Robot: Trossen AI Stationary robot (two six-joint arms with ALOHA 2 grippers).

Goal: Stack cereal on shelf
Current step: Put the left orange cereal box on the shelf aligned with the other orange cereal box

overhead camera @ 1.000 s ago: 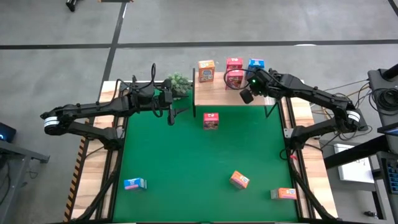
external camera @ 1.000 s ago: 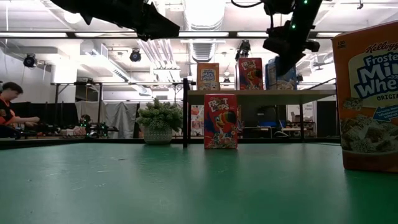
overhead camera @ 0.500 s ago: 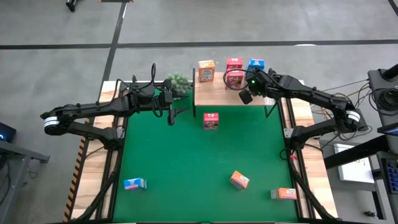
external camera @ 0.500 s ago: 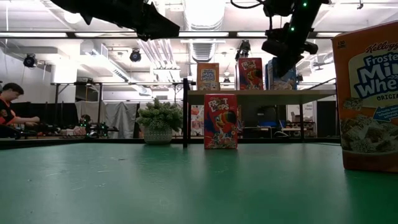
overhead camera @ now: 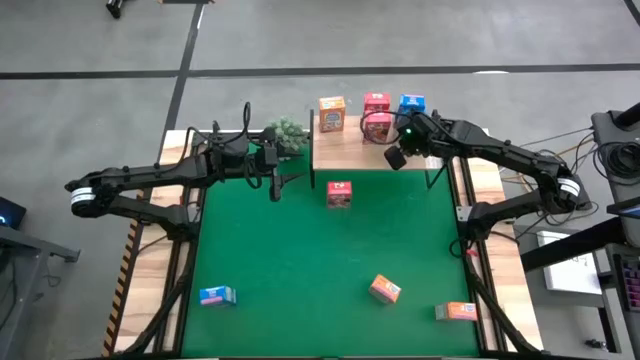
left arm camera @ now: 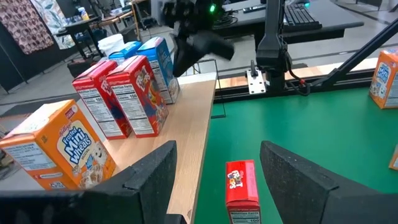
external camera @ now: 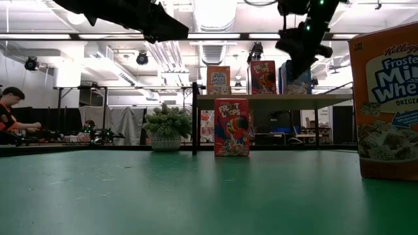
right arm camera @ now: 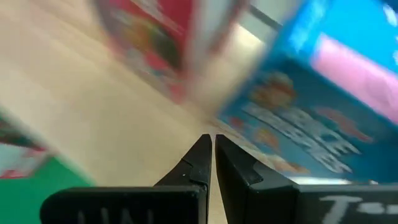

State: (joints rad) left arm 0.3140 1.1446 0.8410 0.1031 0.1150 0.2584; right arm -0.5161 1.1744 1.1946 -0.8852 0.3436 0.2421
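Observation:
The wooden shelf (overhead camera: 350, 148) stands at the table's far edge. On it stand an orange box (overhead camera: 332, 113), two red boxes (overhead camera: 377, 103) (overhead camera: 378, 127) and two blue boxes (overhead camera: 411, 105). My right gripper (overhead camera: 398, 152) hovers over the shelf's right part, shut, its fingertips (right arm camera: 209, 143) close to a blue box (right arm camera: 311, 118). My left gripper (overhead camera: 277, 185) waits open left of the shelf, above the table. A red box (overhead camera: 339, 193) stands upright on the green table in front of the shelf. The left wrist view shows the same red box (left arm camera: 242, 186) beyond my left gripper (left arm camera: 217, 149).
A blue box (overhead camera: 216, 295) lies near the table's near-left corner; two orange boxes (overhead camera: 385, 289) (overhead camera: 460, 311) lie near right. A small green plant (overhead camera: 288, 133) sits left of the shelf. A person (external camera: 8, 114) sits in the room beyond the table.
My right gripper has moved slightly above the shelf by a blue box, staying shut. The boxes have kept their places.

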